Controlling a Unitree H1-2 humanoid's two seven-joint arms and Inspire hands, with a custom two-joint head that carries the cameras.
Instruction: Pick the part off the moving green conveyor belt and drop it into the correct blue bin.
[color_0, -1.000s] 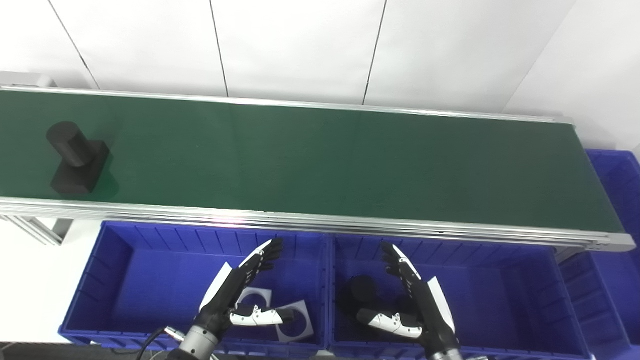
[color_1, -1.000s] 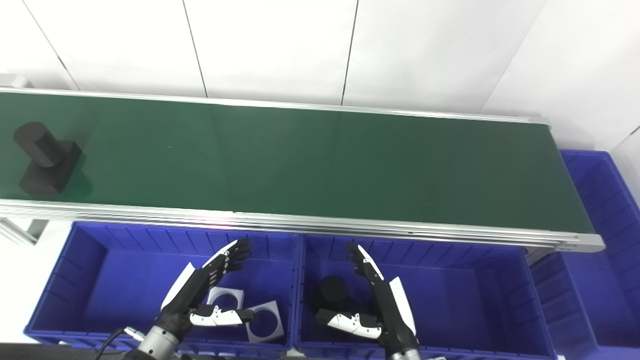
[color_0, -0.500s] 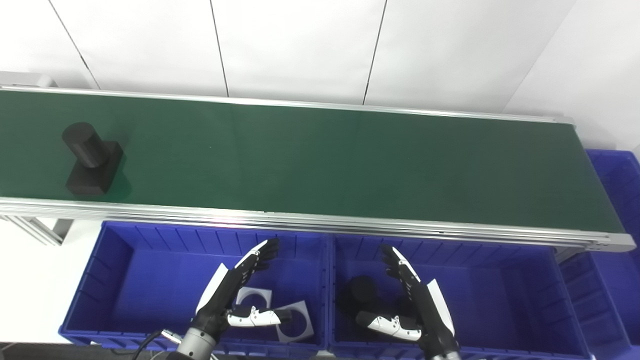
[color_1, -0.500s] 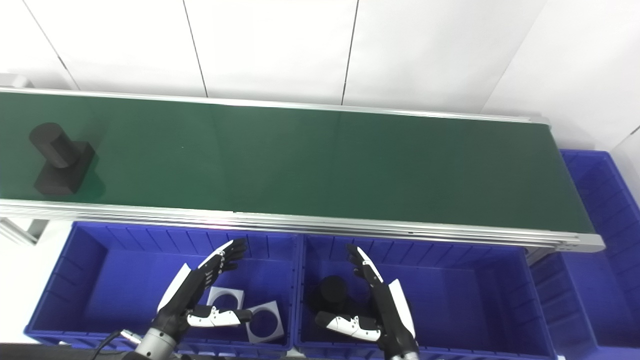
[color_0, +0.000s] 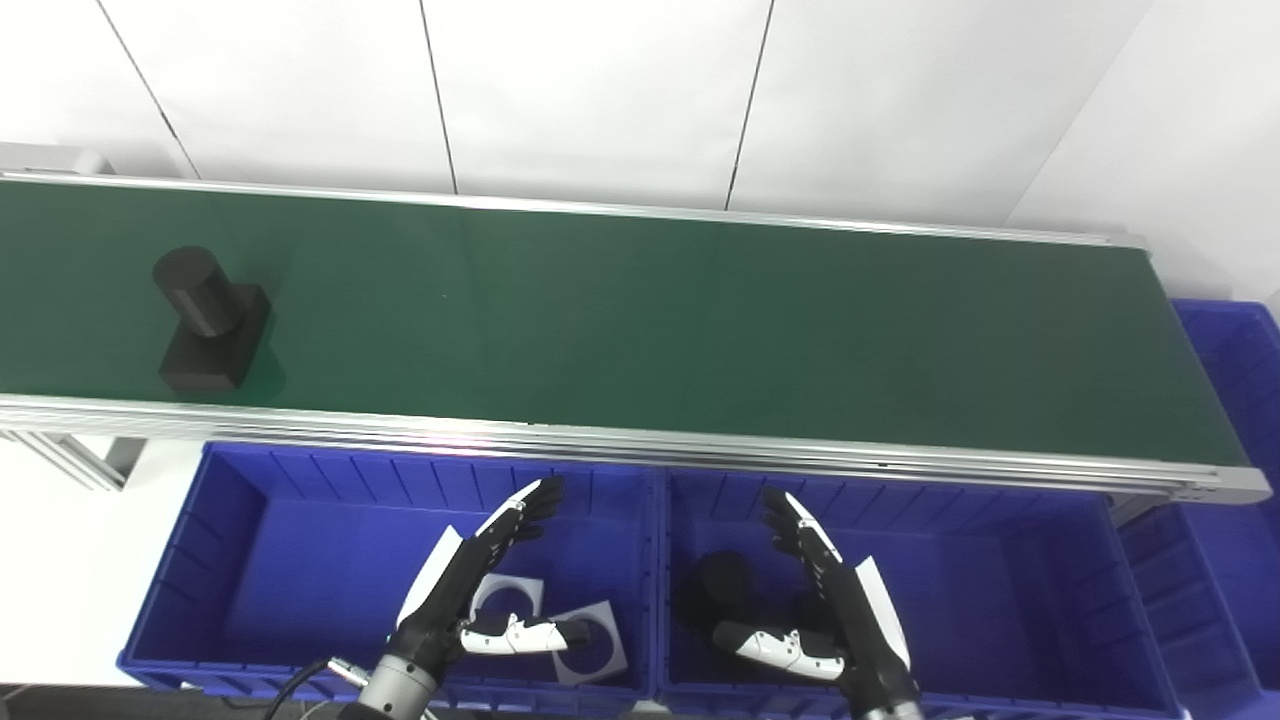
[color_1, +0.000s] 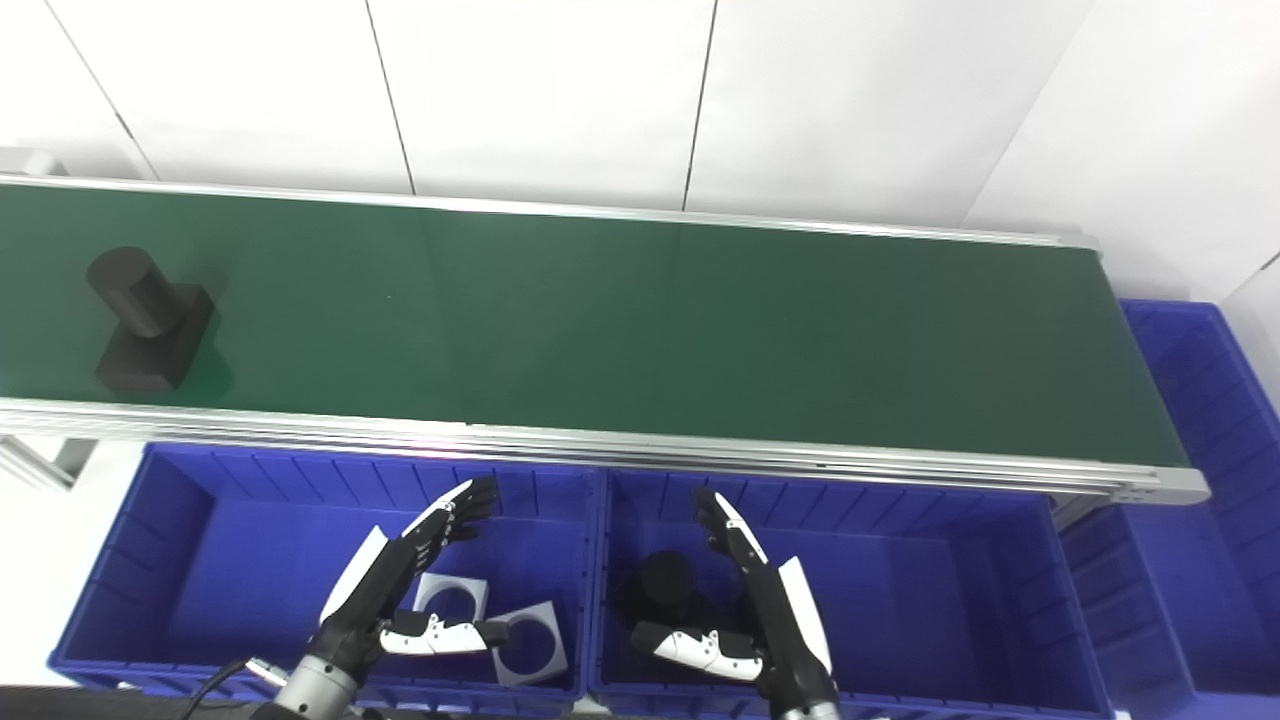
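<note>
A black part (color_0: 207, 320), a short cylinder on a square base, rides on the green conveyor belt (color_0: 640, 320) at its left end. My left hand (color_0: 470, 590) is open and empty, hovering over the left blue bin (color_0: 250, 560). My right hand (color_0: 835, 615) is open and empty over the middle blue bin (color_0: 1010, 600). Both hands are well below and to the right of the part. The left bin holds two white square plates with round holes (color_0: 590, 650). The middle bin holds a black part (color_0: 722, 585).
A third blue bin (color_0: 1235, 400) stands at the right end of the belt. The belt's aluminium front rail (color_0: 640, 445) runs between the bins and the belt. A white wall rises behind the belt.
The black part has moved to the right along the belt. Both hands have stayed nearly still over their bins.
</note>
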